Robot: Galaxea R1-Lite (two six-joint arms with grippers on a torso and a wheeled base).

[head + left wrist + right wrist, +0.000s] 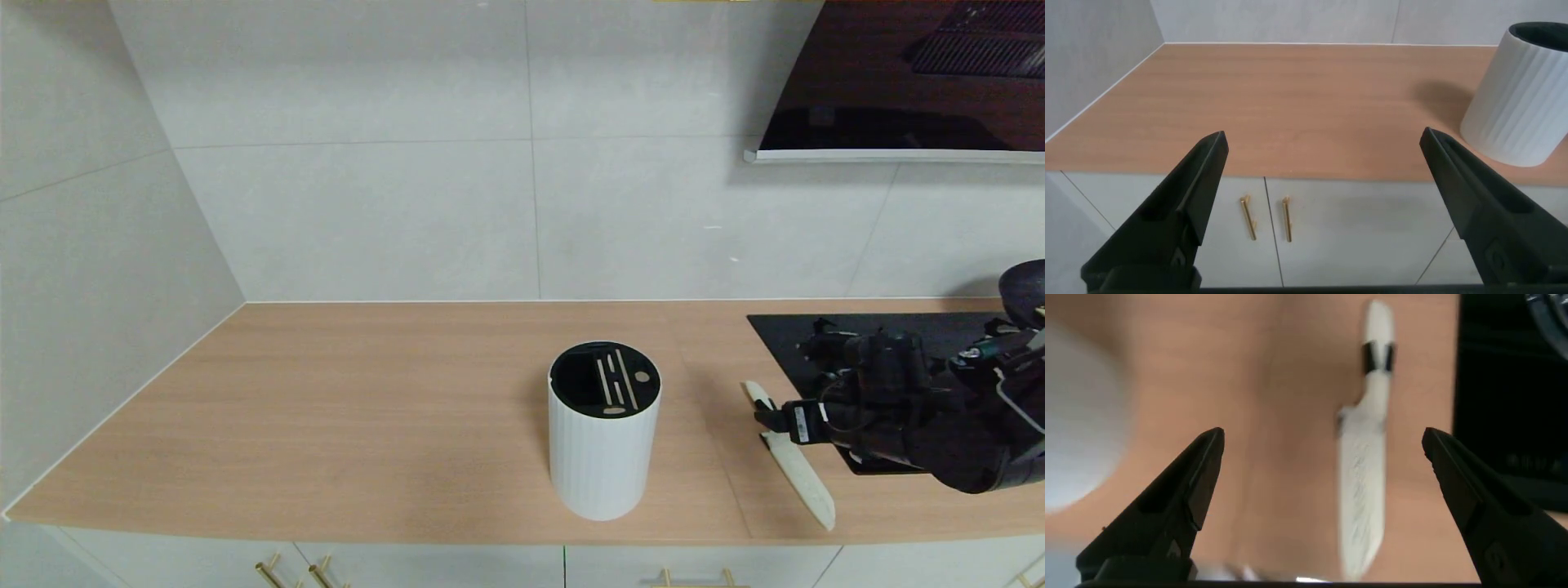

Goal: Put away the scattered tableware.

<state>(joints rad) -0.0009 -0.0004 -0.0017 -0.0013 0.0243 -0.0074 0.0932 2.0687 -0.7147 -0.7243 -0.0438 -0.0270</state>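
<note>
A white knife (804, 482) lies flat on the wooden counter (367, 408), close to its front edge and just left of the hob. My right gripper (771, 420) hovers over the knife near where handle meets blade. In the right wrist view this gripper (1323, 498) is open, with the knife (1365, 465) below and between its fingers, untouched. A white ribbed holder (602, 445) with a black slotted top stands upright mid-counter, left of the knife. My left gripper (1327, 204) is open and holds nothing, out in front of the counter's edge, with the holder (1519, 94) off to one side.
A black hob (865, 339) is set into the counter at the right, under my right arm, with a dark range hood (906, 82) above. A dark pot (1024, 290) sits at the far right. Cabinet doors with gold handles (1249, 216) run below the counter. Tiled walls close the back and left.
</note>
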